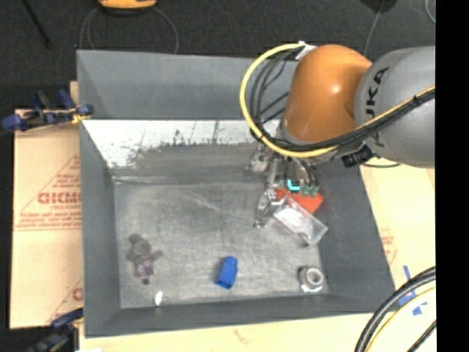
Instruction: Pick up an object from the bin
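My gripper [262,215] hangs below the orange wrist cover, low in the bin's right half near the back wall. Its tip is at the left edge of a clear plastic packet [302,221] with a red-orange and green piece at its top, which lies flat on the bin floor. I cannot tell whether the tip touches the packet. A small blue block [226,272] lies toward the front, left of and below the gripper. A silver metal ring [313,278] rests in the front right corner.
A small grey and purple figure [141,258] lies at the front left, with a tiny white bit [158,297] by the front wall. The arm and its yellow and black cables cover the bin's back right corner.
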Motion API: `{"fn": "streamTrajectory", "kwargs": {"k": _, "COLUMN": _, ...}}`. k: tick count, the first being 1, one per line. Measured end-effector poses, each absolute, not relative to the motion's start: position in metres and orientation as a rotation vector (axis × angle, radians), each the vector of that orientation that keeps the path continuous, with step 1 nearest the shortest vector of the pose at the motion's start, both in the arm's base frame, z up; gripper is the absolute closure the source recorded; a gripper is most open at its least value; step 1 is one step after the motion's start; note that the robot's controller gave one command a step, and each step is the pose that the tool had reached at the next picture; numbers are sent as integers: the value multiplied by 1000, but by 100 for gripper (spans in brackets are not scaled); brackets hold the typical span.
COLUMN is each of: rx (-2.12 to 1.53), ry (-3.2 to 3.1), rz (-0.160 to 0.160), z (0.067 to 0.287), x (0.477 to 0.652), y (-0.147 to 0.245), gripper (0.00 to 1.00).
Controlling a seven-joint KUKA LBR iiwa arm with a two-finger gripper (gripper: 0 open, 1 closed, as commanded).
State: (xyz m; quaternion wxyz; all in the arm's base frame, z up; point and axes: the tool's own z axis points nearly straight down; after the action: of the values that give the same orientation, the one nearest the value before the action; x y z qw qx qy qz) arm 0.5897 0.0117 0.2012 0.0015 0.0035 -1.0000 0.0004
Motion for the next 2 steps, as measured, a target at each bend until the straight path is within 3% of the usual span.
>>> {"fn": "streamTrajectory", "kwargs": {"k": 1, "rx": 292, "ry": -3123, "rz": 0, "z": 91, "x": 482, "y": 19, "gripper": 0}}
{"fn": "streamTrajectory", "kwargs": {"k": 2, "rx": 507, "ry": -3121, "rz": 6, "z": 75, "x": 485, "y": 71, "gripper": 0}}
